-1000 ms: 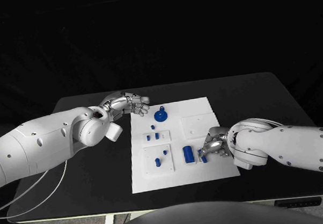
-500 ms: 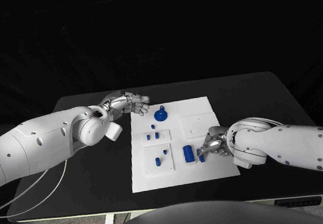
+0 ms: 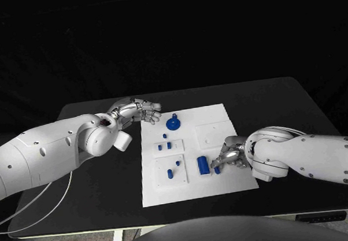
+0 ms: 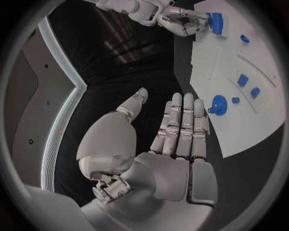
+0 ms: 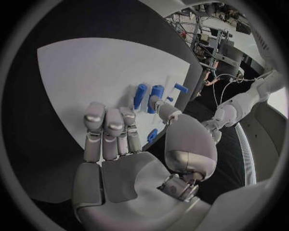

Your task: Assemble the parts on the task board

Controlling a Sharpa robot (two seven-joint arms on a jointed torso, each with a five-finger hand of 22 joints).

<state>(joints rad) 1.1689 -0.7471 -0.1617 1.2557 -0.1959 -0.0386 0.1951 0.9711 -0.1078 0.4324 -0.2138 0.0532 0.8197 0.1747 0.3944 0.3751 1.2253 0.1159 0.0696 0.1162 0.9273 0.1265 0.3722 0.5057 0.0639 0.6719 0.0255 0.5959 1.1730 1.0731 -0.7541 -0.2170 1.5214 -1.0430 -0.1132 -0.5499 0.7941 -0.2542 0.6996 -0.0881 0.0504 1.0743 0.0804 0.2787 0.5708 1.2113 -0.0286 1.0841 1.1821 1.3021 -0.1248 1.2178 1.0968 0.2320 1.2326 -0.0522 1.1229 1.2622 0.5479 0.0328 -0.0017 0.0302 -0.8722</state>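
Left hand [image 3: 137, 110] hovers at the far left corner of the task board [image 3: 231, 185], fingers straight and apart, holding nothing. Round blue knobbed part [image 3: 172, 123] stands just beside it. Blue block [image 3: 202, 164] lies mid-board. Right hand [image 3: 230, 156] hovers over a small blue part [image 3: 218, 170] beside the block. Parts look like light, rigid, smooth plastic; pinch across the short sides.

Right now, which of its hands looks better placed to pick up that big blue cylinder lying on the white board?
Probably the right hand: it hovers over the task board right beside the blue cylinder. The left hand hovers open off the board's far corner.
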